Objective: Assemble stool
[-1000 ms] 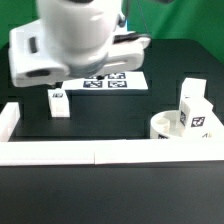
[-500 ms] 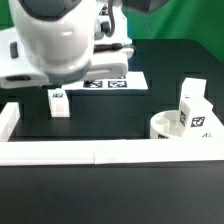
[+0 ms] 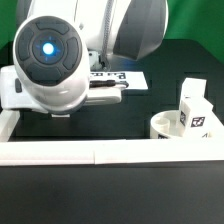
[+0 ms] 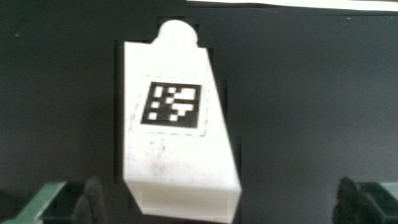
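While the arm (image 3: 52,62) hangs low, spread fingers (image 4: 64,204) straddle a leg block (image 4: 178,150).

Robotics lab bench: Panda arm (image 3: 55,60) over a matte black table (image 3: 110,195), green backdrop (image 3: 195,15), white border rail (image 3: 100,153), tag-printed marker board (image 3: 128,80). Leg block (image 4: 173,120) with a black-and-white square tag lies just below the gripper (image 4: 210,203), between its spread fingers.
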You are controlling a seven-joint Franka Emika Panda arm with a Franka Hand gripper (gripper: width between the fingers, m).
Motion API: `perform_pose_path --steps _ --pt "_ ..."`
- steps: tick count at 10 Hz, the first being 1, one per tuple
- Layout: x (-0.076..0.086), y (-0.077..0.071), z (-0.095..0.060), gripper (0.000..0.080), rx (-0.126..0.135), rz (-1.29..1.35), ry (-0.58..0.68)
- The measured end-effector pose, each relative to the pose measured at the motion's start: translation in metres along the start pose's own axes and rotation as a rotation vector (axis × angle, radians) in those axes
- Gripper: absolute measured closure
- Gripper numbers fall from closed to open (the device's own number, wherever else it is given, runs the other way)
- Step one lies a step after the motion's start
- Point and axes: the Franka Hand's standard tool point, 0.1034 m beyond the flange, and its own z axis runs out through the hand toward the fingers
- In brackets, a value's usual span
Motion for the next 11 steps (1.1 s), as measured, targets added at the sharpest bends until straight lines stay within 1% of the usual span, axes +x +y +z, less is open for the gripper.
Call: perform_pose_path --steps 3,4,5,6,8,9,10,11 --pt "0.000 0.001 0.001 0.0151 0.000 0.001 -0.001" --pt "0.001 0.004 0.006 0.0151 -0.002 0.005 -0.006" --pt "0.002 0.005 0.017 0.0151 -0.001 0.006 -0.009" --pt "0.000 0.004 0.026 0.0151 0.003 0.008 -0.021" --pt "0.000 0.005 0.026 0.0151 0.004 0.008 -0.022" --pt "0.000 0.005 0.026 0.0267 0.004 0.008 -0.022" --pt "0.000 0.005 0.026 0.0402 0.004 0.008 -0.022" --pt "0.000 0.005 0.026 0.0402 0.004 0.008 -0.022"
